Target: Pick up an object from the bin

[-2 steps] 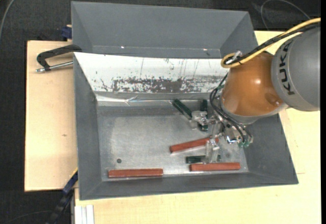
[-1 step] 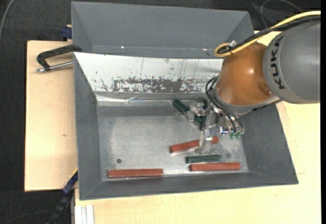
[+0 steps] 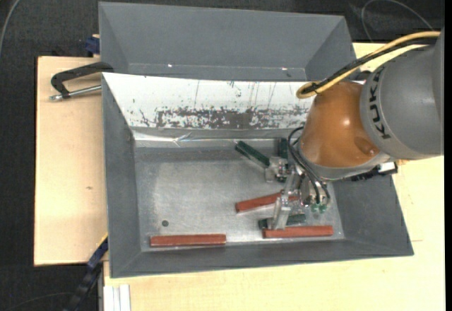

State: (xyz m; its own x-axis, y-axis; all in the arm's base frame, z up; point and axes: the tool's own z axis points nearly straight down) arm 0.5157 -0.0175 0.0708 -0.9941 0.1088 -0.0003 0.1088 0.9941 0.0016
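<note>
My gripper reaches down into the bin's right front part, below the orange wrist cover. Its fingertips stand at the right end of a short red-brown bar that lies slanted on the floor. Just in front of the fingers a longer red-brown bar lies along the front wall. A dark green clip-like piece rests behind the gripper, near the back wall. The fingertips are partly hidden among metal parts and wires.
Another long red-brown bar lies along the front wall at the left. A small dark dot marks the floor at the left. The arm and orange cover hang over the bin's right side.
</note>
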